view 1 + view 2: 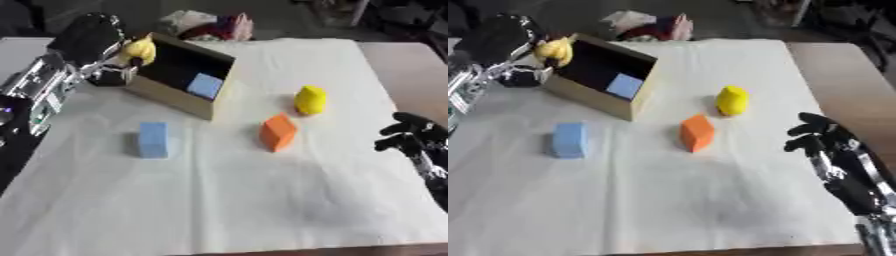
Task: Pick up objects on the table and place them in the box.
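An open cardboard box [175, 95] stands at the back left with a light blue block [205, 85] inside it. My left hand [112, 70] hovers at the box's left rim, shut on a yellow object [140, 51]. On the white cloth lie a blue block [153, 139], an orange block [278, 131] and a yellow lumpy object [310, 99]. My right hand [826, 140] hovers above the right edge of the table with its fingers open, holding nothing.
The white cloth [227, 200] covers most of the table; bare brown tabletop [407, 70] shows on the right. A heap of cloth and coloured items [210, 25] lies beyond the far edge behind the box.
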You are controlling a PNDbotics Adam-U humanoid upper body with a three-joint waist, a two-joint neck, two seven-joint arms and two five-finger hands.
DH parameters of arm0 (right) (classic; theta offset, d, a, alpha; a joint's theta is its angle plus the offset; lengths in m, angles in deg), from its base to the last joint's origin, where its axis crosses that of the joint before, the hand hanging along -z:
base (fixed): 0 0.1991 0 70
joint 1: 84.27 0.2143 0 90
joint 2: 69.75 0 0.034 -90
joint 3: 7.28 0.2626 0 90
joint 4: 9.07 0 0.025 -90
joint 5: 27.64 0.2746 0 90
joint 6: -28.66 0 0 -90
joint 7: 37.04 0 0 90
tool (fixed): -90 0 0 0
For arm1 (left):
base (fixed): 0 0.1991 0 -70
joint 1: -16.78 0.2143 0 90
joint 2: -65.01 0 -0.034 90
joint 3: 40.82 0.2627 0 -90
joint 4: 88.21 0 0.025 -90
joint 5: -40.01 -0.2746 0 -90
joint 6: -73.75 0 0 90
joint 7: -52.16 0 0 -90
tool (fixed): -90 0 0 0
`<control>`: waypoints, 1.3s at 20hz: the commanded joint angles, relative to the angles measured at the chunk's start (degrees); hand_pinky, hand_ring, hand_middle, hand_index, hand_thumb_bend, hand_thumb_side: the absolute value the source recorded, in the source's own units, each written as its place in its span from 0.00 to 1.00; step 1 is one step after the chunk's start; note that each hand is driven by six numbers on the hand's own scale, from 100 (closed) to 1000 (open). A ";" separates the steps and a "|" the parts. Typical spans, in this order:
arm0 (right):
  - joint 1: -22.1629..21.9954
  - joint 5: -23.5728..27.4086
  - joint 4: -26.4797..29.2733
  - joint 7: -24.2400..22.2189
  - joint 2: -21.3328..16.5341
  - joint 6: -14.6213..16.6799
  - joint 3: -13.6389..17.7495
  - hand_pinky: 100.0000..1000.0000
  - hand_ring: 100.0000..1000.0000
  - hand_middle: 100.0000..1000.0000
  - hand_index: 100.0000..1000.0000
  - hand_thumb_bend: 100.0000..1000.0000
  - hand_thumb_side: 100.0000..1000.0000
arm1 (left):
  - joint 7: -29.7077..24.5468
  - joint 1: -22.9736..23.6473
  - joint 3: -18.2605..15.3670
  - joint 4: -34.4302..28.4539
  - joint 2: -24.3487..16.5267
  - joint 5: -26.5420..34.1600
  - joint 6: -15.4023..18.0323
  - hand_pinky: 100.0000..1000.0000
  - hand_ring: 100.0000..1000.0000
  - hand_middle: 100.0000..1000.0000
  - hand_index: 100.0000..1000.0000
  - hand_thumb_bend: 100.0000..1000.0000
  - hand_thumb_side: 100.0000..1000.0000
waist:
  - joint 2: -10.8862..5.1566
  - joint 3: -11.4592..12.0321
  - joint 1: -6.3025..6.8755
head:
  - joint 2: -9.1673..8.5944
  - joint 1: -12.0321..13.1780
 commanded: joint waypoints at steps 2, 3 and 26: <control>0.38 0.60 0.64 -0.36 -1.11 0.17 0.06 0.71 0.56 0.62 0.85 0.00 0.41 | 1.05 -1.50 -0.70 1.73 0.16 -1.96 -0.15 0.70 0.64 0.62 0.83 0.11 0.17 | -0.88 -0.14 0.00 | -0.91 0.22; 0.38 0.61 0.64 -0.40 -1.10 0.16 0.05 0.71 0.56 0.62 0.85 0.00 0.41 | 1.29 -1.50 -0.78 1.92 0.23 -2.16 -0.26 0.71 0.65 0.63 0.83 0.14 0.18 | -0.88 -0.13 0.00 | -0.91 0.22; 0.07 0.08 0.64 -0.54 -1.21 0.04 0.51 0.71 0.56 0.63 0.85 0.00 0.41 | -10.59 2.55 -3.49 -20.23 -10.46 28.56 1.61 0.79 0.78 0.78 0.92 0.00 0.11 | -1.13 1.09 0.47 | -1.31 -0.77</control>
